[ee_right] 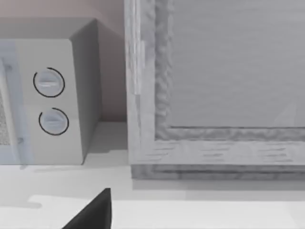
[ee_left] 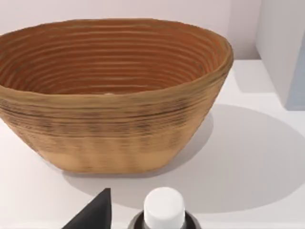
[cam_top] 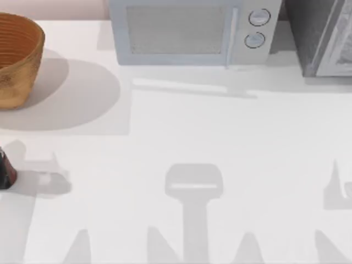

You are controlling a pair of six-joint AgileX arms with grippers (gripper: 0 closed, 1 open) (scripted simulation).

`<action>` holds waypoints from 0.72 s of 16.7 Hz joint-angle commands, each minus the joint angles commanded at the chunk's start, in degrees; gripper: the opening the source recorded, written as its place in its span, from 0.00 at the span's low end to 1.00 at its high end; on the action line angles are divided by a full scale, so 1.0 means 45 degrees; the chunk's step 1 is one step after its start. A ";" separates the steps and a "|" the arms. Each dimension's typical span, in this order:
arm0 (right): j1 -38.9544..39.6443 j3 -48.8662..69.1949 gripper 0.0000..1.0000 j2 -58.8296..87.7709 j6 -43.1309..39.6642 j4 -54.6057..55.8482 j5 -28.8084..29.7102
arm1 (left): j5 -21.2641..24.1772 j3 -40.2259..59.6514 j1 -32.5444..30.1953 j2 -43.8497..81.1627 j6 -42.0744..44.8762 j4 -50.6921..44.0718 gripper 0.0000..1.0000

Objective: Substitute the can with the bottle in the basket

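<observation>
Table: white surface [cam_top: 231,143] with a pale wall behind it; arm shadows fall across its near part.
Top view, basket: the wicker basket [cam_top: 19,58] stands at the far left corner, cut by the left edge; its inside is only partly seen from this angle.
Top view, bottle: the dark bottle [cam_top: 6,170] sits at the left edge, nearer than the basket and apart from it.
Top view, surroundings: a microwave [cam_top: 192,30] stands at the far middle, a grey cabinet [cam_top: 322,36] at the far right.
Left wrist view, basket: the ribbed inner walls are bare as far as they show; the floor is hidden by the near rim.
Left wrist view, bottle: its white cap [ee_left: 164,207] stands just beside one dark finger [ee_left: 95,213] of the left gripper; whether the fingers clamp it, I cannot tell.
Right wrist view: one dark finger [ee_right: 95,212] of the right gripper shows above the table, facing the microwave's two dials [ee_right: 50,102] and the cabinet; spread of the fingers I cannot tell.
</observation>
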 joint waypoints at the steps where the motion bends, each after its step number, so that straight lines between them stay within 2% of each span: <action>1: 0.0000 0.0000 1.00 0.0000 0.0000 0.0000 0.0000 | 0.0099 0.0913 0.0061 0.0946 0.0112 -0.0568 1.00; 6: 0.0000 0.0000 1.00 0.0000 0.0000 0.0000 0.0000 | 0.0808 0.6437 0.0435 0.6627 0.0795 -0.3847 1.00; 12: 0.0000 0.0000 1.00 0.0000 0.0000 0.0000 0.0000 | 0.1857 1.4253 0.1172 1.4659 0.1679 -0.8123 1.00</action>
